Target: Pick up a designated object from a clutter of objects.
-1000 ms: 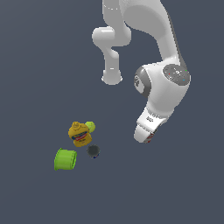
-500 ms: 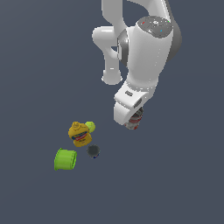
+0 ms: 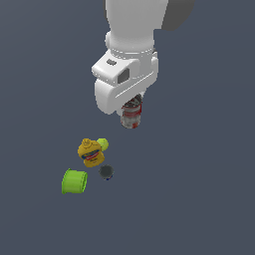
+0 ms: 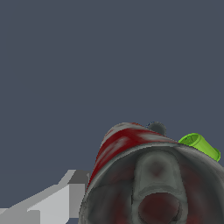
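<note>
- The lime-green cup (image 3: 74, 181) is seen lying on its side, farthest toward the exterior view's left – the table's edges and corners are outside the frames, so no place can be given against them.
- Just beside it stand the yellow bottle (image 3: 91, 153) and the small green ball (image 3: 102, 144), which touch in the picture; the dark round piece (image 3: 106, 172) lies near, apart from the cup.
- The gripper (image 3: 133, 110) is closed on the can (image 3: 131, 117) – red-and-white label, greyish body – held aloft, clear of the clutter; in the wrist view the can (image 4: 144, 175) fills the foreground.
- Bare grey surface is shown on every side, widest toward the exterior view's right.
</note>
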You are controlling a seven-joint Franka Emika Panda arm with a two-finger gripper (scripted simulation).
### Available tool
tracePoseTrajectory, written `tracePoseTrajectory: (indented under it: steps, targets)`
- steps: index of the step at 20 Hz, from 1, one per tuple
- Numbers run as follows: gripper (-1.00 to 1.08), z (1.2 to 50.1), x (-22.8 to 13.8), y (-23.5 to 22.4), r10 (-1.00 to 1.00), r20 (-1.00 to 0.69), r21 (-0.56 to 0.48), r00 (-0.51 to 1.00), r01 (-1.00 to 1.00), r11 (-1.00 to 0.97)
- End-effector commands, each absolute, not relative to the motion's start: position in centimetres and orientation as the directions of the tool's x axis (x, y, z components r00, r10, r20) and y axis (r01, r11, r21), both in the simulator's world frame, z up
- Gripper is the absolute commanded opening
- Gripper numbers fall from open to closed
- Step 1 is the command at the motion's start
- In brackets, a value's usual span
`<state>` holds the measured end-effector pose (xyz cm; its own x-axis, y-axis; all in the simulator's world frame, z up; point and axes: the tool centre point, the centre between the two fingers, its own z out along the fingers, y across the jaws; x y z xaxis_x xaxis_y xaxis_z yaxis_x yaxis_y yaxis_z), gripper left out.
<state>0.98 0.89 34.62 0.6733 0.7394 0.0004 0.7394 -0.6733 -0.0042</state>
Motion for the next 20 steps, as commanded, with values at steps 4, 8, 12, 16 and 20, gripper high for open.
tracePoseTrajectory:
  steps: [4, 8, 12, 16, 20]
  targets:
    - [-1.0, 38.9, 0.3, -2.5, 0.74, 0.002, -0.001, 0.673, 0.74, -0.673]
    - [-1.0, 40.9, 0.1, -4.1, 0.739, 0.001, -0.001, 0.673, 0.739, -0.673]
    - [-1.0, 42.1, 0.0, -5.1, 0.739, 0.0, 0.0, 0.673, 0.739, -0.673]
    - [-1.0, 42.4, 0.1, -5.4, 0.739, 0.0, 0.0, 0.673, 0.739, -0.673]
    - [-1.0, 42.1, 0.2, -5.2, 0.739, 0.0, 0.0, 0.673, 0.739, -0.673]
